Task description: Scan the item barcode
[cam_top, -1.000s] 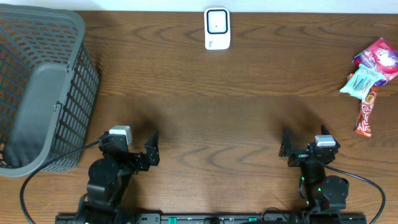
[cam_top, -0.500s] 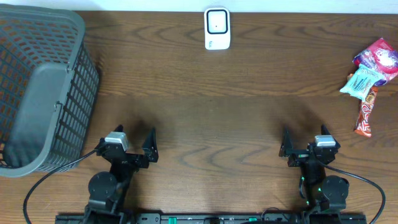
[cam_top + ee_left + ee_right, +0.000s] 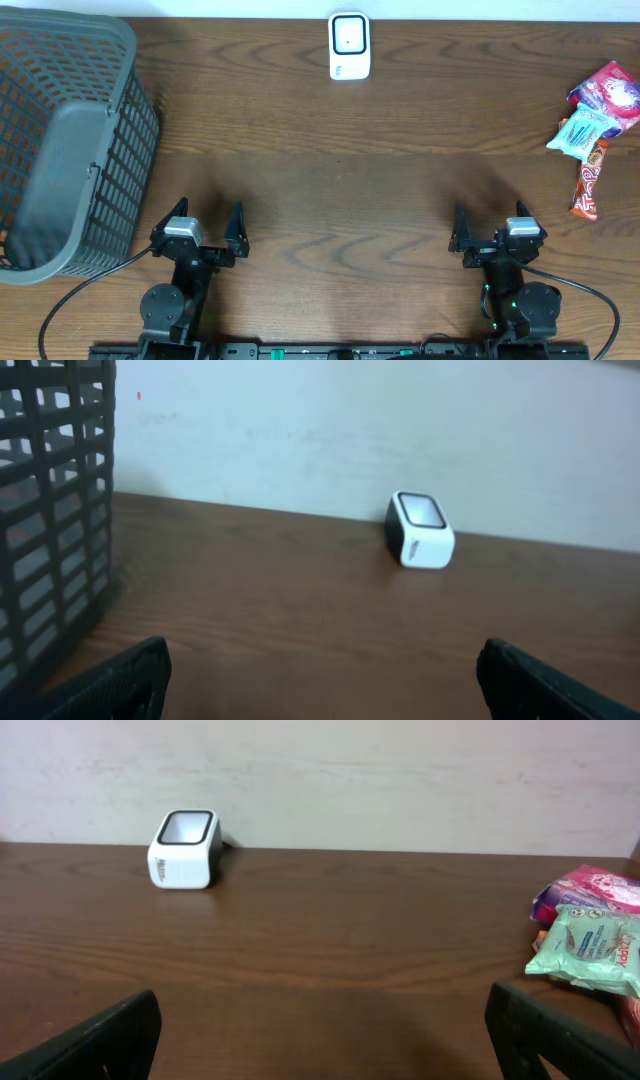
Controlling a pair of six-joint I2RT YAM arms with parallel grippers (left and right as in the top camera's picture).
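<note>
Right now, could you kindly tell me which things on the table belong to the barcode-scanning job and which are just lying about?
For the job:
- white scanner
- pink packet, green packet, red bar: possible items to scan
- left pincer and right pincer, both open and empty

Lying about:
- grey basket, on the left side; scanning itself seems not to need it

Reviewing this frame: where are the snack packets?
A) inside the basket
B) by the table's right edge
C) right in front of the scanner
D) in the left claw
B: the snack packets lie heaped by the right edge, well away from the scanner.
</note>
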